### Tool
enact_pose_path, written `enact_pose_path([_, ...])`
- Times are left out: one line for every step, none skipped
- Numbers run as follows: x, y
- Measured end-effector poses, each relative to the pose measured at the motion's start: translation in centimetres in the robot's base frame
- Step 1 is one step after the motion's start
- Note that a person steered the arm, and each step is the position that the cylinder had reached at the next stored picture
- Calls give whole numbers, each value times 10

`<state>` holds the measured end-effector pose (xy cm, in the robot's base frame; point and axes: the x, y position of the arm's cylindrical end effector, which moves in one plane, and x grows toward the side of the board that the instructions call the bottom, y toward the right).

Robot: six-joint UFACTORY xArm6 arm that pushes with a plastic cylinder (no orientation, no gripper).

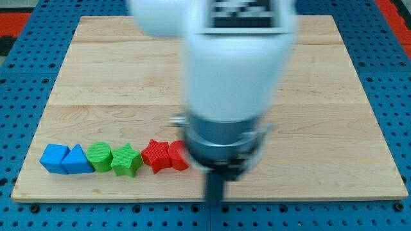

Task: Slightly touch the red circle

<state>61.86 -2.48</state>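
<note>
A row of blocks is lying along the wooden board (334, 96) near its 6 o'clock edge, toward the view's left. From 9 o'clock inward: a blue cube (54, 158), a blue triangle (78, 161), a green circle (99, 156), a green star (126, 160), a red star (155, 156), then the red circle (178, 156), each touching or sitting just beside its neighbour.

The arm's blurred white body (231, 64) is filling the view's middle, its grey collar (225, 144) covering the red circle's 3 o'clock side. The dark rod is pointing down toward 6 o'clock, with my tip (214, 200) showing at the board's bottom edge, near the red circle at its 4 o'clock; I cannot tell whether they are touching. The rod is carrying nothing.

A black-and-white marker (244, 13) on the arm is too blurred to read.

The board's 12 o'clock and 3 o'clock areas are lying open; blue pegboard (19, 64) is surrounding it.
</note>
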Motion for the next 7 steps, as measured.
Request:
enact_pose_path([-27, -39])
enact_pose_path([-33, -34])
enact_pose_path([-33, -34])
enact_pose_path([-33, -25])
enact_pose_path([-33, -24])
enact_pose_path([-33, -24])
enact_pose_path([-30, -22])
